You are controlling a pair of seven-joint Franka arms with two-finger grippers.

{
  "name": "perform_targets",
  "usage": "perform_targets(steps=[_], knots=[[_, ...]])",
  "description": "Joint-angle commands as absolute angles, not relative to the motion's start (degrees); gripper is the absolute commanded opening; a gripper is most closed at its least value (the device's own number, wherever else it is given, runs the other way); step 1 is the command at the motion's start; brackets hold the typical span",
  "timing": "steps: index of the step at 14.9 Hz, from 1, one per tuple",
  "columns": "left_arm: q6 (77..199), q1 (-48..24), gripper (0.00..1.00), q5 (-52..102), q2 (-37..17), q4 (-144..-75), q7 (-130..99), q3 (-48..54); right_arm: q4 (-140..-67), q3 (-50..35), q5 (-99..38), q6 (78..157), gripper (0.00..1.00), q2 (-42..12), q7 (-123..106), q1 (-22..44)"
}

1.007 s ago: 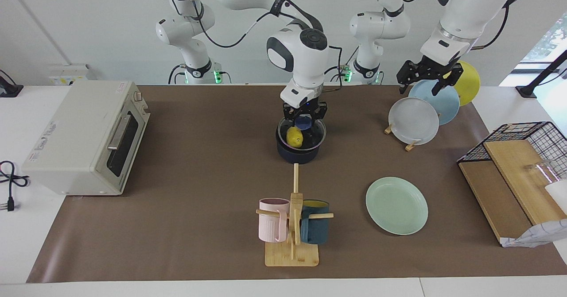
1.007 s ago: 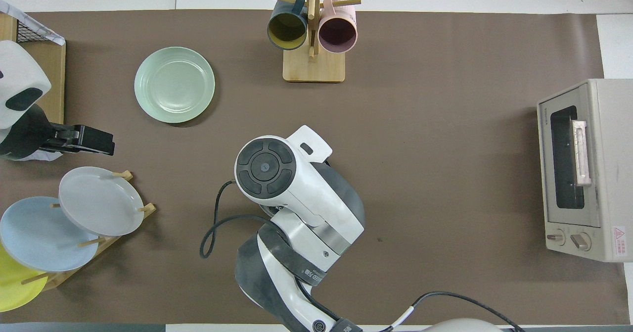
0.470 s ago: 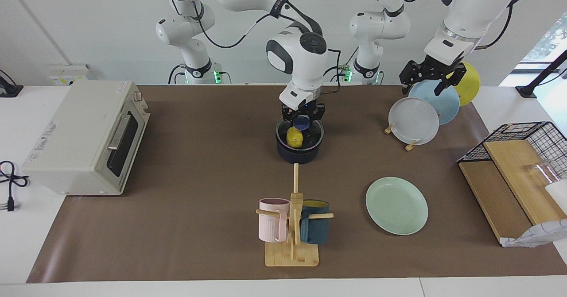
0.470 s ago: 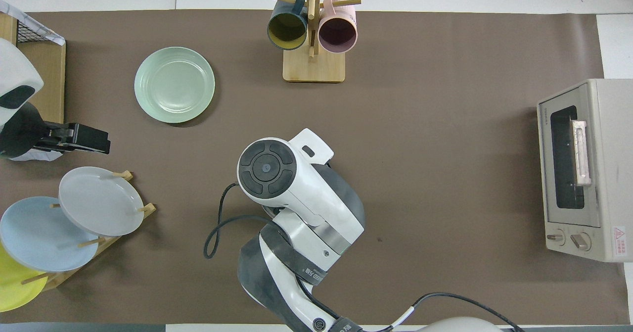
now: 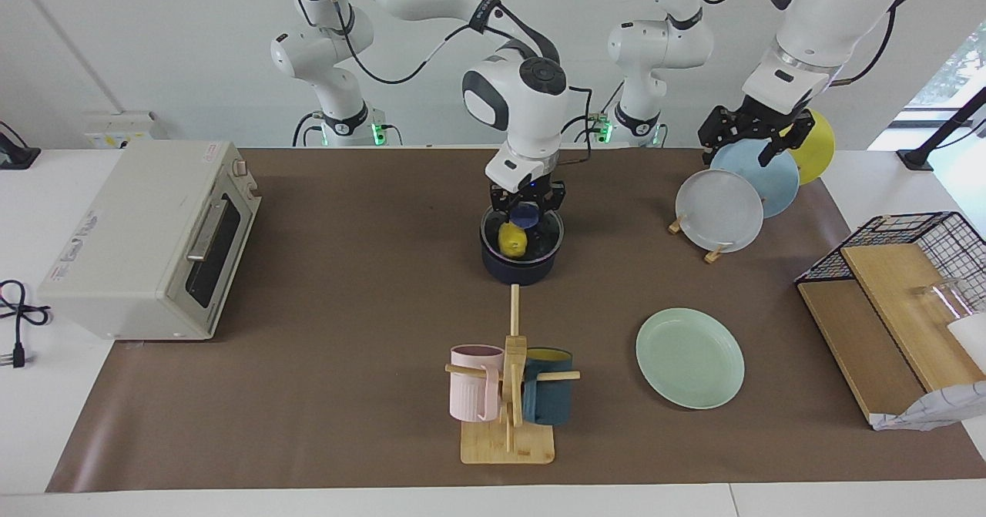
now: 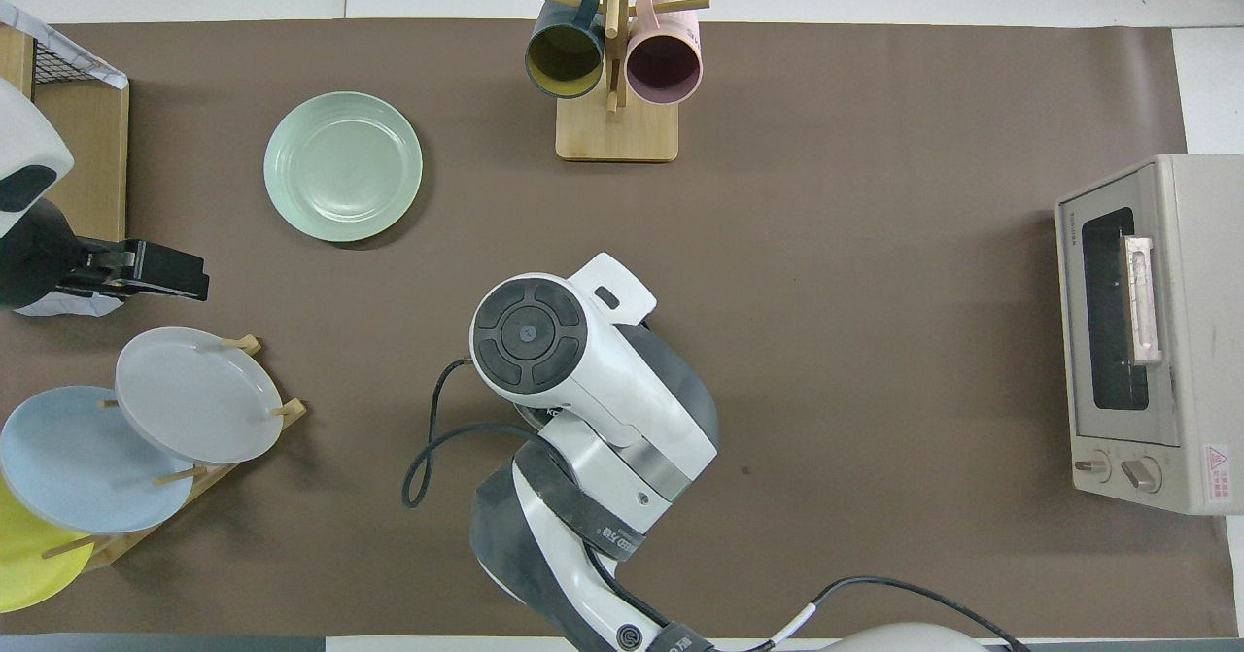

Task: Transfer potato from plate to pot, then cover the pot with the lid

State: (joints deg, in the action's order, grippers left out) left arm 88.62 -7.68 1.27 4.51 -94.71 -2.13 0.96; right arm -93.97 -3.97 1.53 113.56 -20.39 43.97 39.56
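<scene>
Since a second ago the right gripper (image 5: pixel 527 203) has come down a touch with the lid (image 5: pixel 523 233), and the left gripper (image 5: pixel 755 141) has shifted slightly sideways over the plate rack (image 5: pixel 712 255). Facing view — white wall, white table (image 5: pixel 46 424) under a brown mat (image 5: pixel 347 309); right gripper clenched on the lid's blue knob, lid sitting at the rim of the pot (image 5: pixel 520 266), potato (image 5: pixel 512 240) inside it seen through the glass; the pot is mid-mat, nearer the robots than the mug stand (image 5: pixel 508 432). Left gripper released, holding nothing, hanging above the racked plates. Mint plate (image 5: pixel 690 357) bare, toward the left arm's end, beside the mug stand. Toaster oven (image 5: pixel 146 240) at the right arm's end, writing on its top too small to read; wire basket and wooden boards (image 5: pixel 886 309) at the other end. Overhead view — right arm (image 6: pixel 583 390) hides pot, lid and potato; left gripper (image 6: pixel 160 273) shows near the rack; plate (image 6: pixel 343 167), mug stand (image 6: pixel 616 127), toaster oven (image 6: pixel 1147 331) with a red warning sticker, text unreadable.
</scene>
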Motion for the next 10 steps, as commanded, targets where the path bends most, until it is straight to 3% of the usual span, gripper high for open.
perform_targets(steps=[1, 10], knots=[[88.51, -6.77, 1.0, 0.44, 4.22, -93.87, -1.93, 0.97, -96.77, -4.13, 2.02, 115.14, 0.0, -18.63, 44.39, 39.38], [88.68, -6.77, 1.0, 0.61, 4.48, -94.48, -2.46, 1.14, -99.31, -4.04, 4.65, 116.72, 0.0, -17.84, 44.47, 39.9]])
